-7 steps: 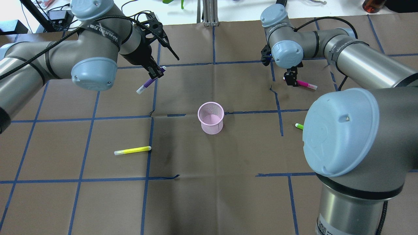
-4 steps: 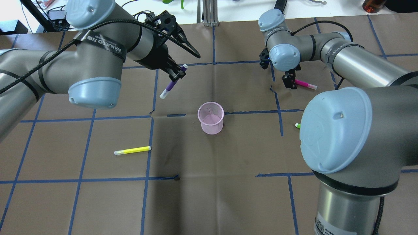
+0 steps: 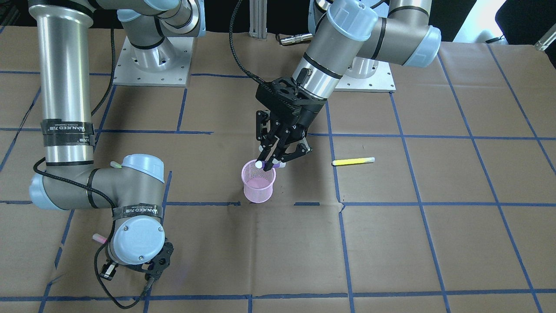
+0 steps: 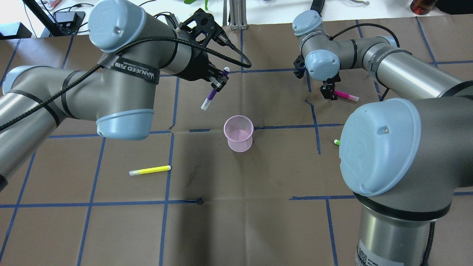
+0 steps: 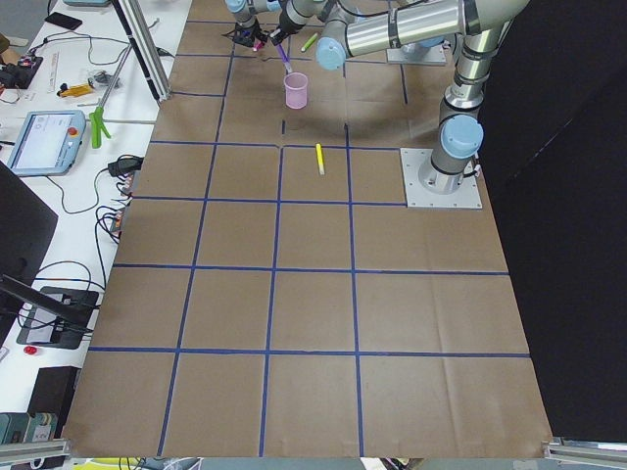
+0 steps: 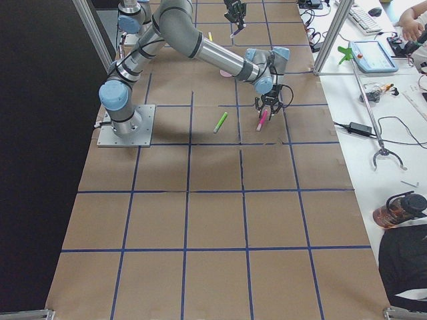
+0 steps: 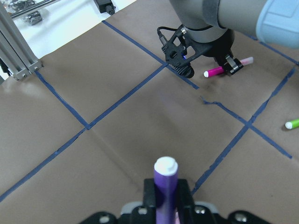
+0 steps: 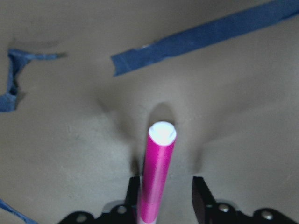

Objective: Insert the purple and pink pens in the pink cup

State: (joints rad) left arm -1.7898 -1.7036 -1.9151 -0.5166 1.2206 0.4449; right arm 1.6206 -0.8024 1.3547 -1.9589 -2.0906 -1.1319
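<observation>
- left gripper clamped on purple pen; pen tilted, in the air near pink cup
- right gripper fingers parted, straddling pink pen lying on table

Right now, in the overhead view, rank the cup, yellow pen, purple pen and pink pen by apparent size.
1. Cup.
2. Yellow pen and purple pen look alike; the purple one is held up nearer the camera.
3. Pink pen, partly hidden.

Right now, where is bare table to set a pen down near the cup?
Free: between yellow pen and pink cup; between cup and green pen. Crowded: left pincer with purple pen over the cup; right pincer at pink pen.
</observation>
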